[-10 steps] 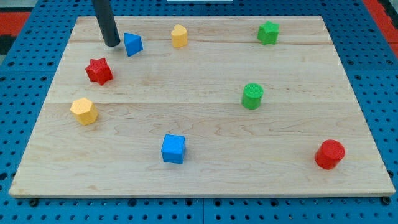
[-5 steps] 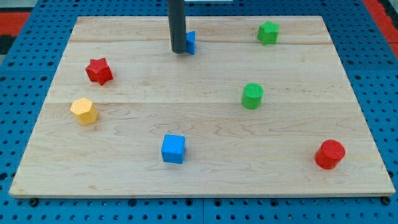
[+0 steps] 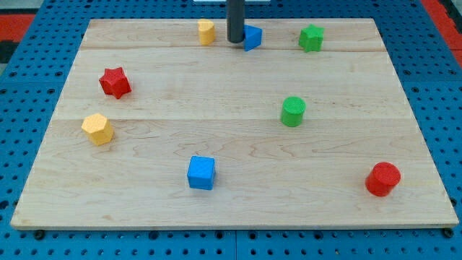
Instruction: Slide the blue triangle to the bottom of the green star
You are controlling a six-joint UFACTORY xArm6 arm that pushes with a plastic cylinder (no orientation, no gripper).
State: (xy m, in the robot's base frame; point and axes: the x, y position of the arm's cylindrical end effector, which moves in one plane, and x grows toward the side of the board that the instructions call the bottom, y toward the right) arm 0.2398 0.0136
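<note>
The blue triangle [image 3: 252, 37] lies near the view's top, left of the green star [image 3: 311, 37] and level with it. My tip [image 3: 235, 41] rests against the triangle's left side, and the dark rod rises out of the view's top. A yellow block [image 3: 206, 31] sits just left of the rod. A gap of bare board separates the triangle from the star.
A red star [image 3: 114, 81] and a yellow hexagon block [image 3: 97, 128] lie at the view's left. A green cylinder [image 3: 293, 111] sits right of centre, a blue cube [image 3: 201, 172] at the bottom centre, a red cylinder [image 3: 382, 178] at the bottom right.
My tip has swept right along the top of the board, pushing the blue triangle right toward the green star. The yellow block has shifted slightly up and left.
</note>
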